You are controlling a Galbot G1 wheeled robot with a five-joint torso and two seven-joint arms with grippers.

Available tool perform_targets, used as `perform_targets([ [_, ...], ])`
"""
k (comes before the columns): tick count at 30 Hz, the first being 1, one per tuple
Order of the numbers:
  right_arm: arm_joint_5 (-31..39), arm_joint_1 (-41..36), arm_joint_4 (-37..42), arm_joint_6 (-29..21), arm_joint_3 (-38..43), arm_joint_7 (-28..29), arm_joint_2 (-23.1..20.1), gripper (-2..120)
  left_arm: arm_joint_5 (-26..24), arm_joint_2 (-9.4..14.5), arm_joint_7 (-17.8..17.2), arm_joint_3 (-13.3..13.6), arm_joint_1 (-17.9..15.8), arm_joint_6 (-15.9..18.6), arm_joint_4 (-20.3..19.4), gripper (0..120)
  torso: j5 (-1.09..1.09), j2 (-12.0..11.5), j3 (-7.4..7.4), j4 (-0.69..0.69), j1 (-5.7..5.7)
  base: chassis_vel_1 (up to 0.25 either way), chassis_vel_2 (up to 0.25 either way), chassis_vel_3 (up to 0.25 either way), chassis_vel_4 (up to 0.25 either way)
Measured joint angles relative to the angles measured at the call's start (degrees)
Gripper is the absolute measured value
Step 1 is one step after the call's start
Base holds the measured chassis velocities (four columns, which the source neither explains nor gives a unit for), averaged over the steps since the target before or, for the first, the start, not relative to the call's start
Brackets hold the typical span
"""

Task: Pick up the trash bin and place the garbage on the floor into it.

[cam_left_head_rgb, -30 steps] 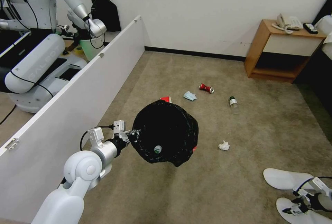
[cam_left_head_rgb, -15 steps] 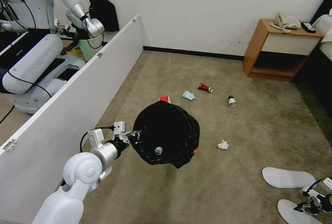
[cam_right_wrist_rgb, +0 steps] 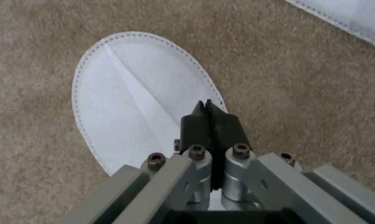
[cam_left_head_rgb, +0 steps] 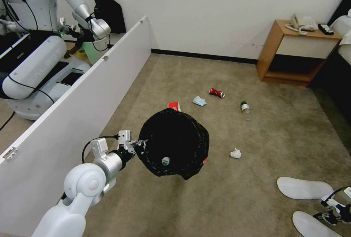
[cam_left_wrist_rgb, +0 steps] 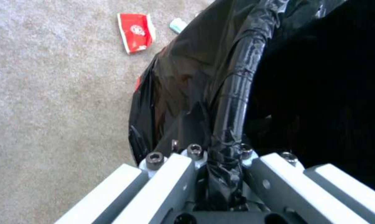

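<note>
While clamped: bin (cam_left_head_rgb: 172,143) rim inside left pincer (cam_left_wrist_rgb: 220,155)

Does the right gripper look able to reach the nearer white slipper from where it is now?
Probably yes. The right gripper hangs just over the nearer white slipper, with only bare carpet around. But its fingers are shut, so it would have to open first.

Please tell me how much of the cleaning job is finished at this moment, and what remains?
Done: the left gripper holds the trash bin by its rim, off the floor, a bottle inside. In hand: the right gripper, shut and empty, is over a slipper. Left: can, mask, carton, second bottle, tissue, other slipper.
</note>
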Motion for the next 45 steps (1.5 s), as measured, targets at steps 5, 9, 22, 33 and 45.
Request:
perform_targets([
  [5, 0.9, -0.9, 1.2, -0.5, 0.6, 0.4, -0.8, 0, 0.2, -0.3, 0.2, 0.0, 0.1, 0.0, 0.2, 0, 0.0, 0.0, 0.0, -0.01, 0.0, 0.0, 0.0, 0.0, 0.0],
  [9, 2.4, -2.1, 2.6, -0.7, 1.5, 1.3, -2.3, 0, 0.2, -0.4, 0.5, 0.0, -0.4, 0.0, 0.7, 0, 0.0, 0.0, 0.0, 0.0, 0.0, 0.0, 0.0, 0.0, 0.0],
  [22, 6.0, -9.5, 9.9, -2.3, 6.2, 2.6, -6.8, 44, -0.1, 0.0, 0.9, -0.1, -1.6, 0.0, 1.4, 0, -0.01, 0.0, 0.0, -0.01, 0.0, 0.0, 0.0, 0.0, 0.0],
  [33, 5.8, -11.8, 11.9, -2.6, 7.7, 2.5, -8.7, 83, -0.8, 0.4, 0.9, -0.8, -1.8, 0.0, 1.0, 0, 0.0, 0.0, 0.0, -0.01, 0.0, 0.0, 0.0, 0.0, 0.0],
  [45, 2.6, -11.4, 12.3, -2.5, 6.8, 1.9, -8.6, 100, -0.7, 0.1, 0.9, -1.2, -1.3, 0.0, 0.8, 0, 0.0, 0.0, 0.0, -0.01, 0.0, 0.0, 0.0, 0.0, 0.0],
])
